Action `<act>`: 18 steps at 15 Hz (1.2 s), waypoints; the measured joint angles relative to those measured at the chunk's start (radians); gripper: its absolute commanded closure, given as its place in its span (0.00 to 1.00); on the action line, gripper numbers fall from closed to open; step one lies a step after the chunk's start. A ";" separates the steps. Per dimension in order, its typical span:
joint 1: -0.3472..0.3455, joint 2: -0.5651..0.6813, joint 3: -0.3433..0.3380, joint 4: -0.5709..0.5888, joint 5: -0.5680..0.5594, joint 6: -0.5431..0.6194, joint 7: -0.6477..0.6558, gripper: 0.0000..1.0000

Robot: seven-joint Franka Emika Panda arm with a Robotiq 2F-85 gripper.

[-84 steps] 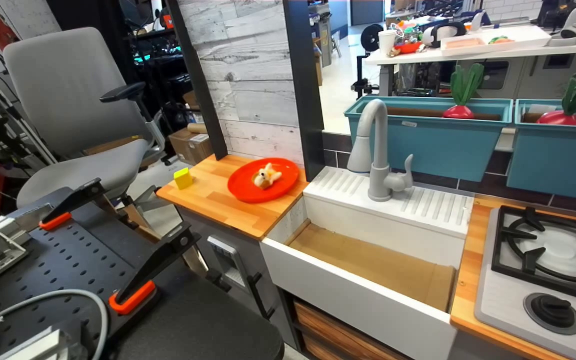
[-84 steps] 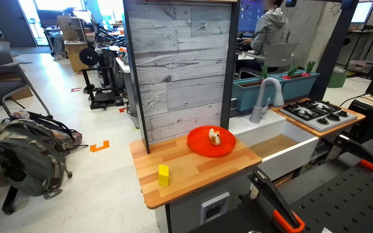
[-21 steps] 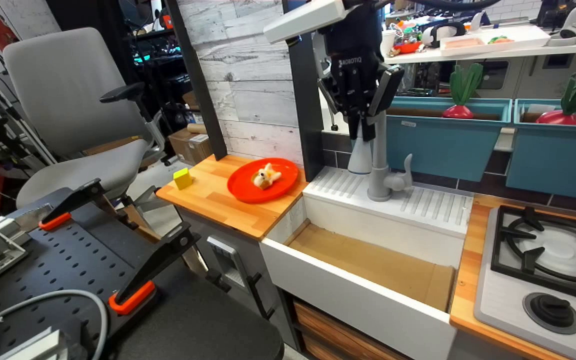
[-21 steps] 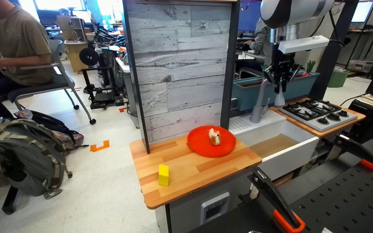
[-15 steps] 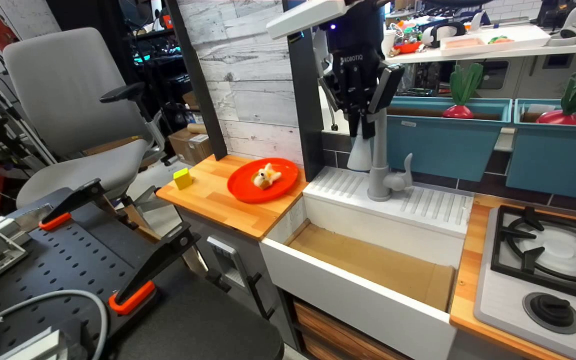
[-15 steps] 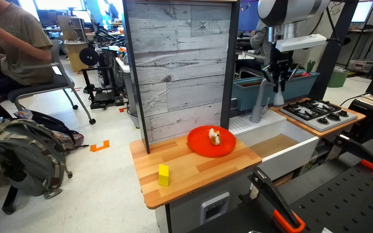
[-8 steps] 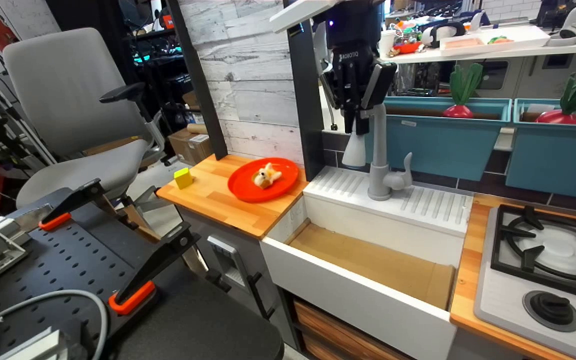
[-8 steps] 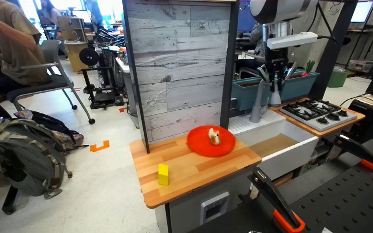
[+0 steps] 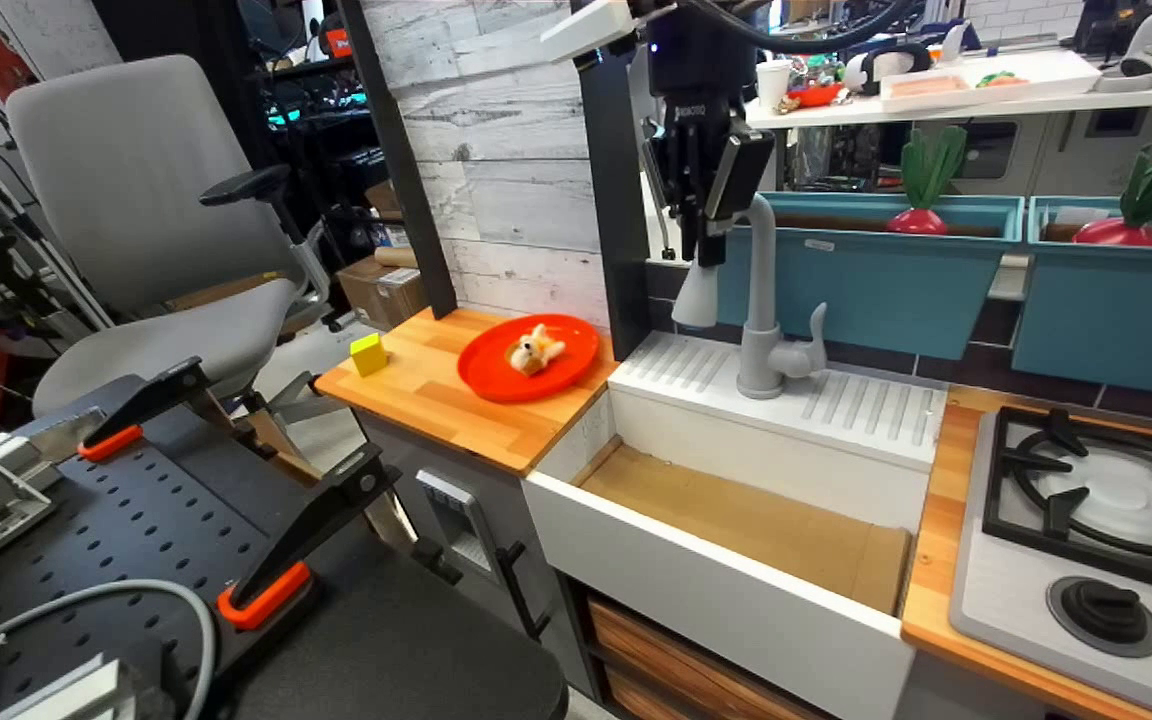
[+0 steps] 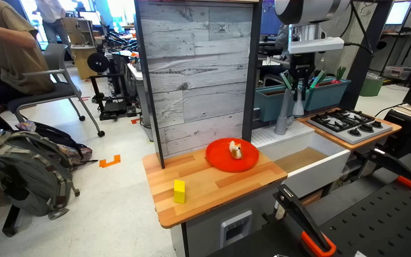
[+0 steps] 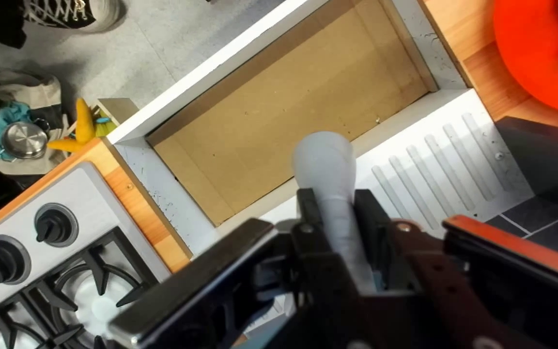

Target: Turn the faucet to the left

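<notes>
The faucet rises from the white ledge behind the sink, a matte grey tap with an arched spout. Its flared spout head angles out to the left of the post in that exterior view. My gripper comes down from above, shut on the spout just above the flared part. In the wrist view the dark fingers flank the grey spout, one on each side. The small side lever stands upright, untouched. Behind the gripper the top of the arch is partly hidden.
A dark upright post stands close left of the spout head. Teal planters line the back. The white sink lies below, with a stove beside it. A red plate with a toy and a yellow block sit on the counter.
Absent from the oldest frames, my gripper has taken hold of the spout. Over the last second, gripper and spout head have swung left in both exterior views, while the faucet base stays put.
</notes>
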 measured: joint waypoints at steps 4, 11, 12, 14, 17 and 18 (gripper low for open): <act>-0.003 -0.059 0.000 -0.129 0.029 0.143 0.001 0.94; -0.004 -0.141 0.004 -0.338 0.072 0.424 -0.005 0.94; -0.004 -0.147 0.005 -0.356 0.074 0.450 -0.006 0.94; -0.004 -0.156 0.007 -0.382 0.077 0.492 -0.010 0.94; -0.004 -0.162 0.010 -0.403 0.079 0.527 -0.014 0.94; -0.004 -0.163 0.011 -0.405 0.079 0.529 -0.014 0.94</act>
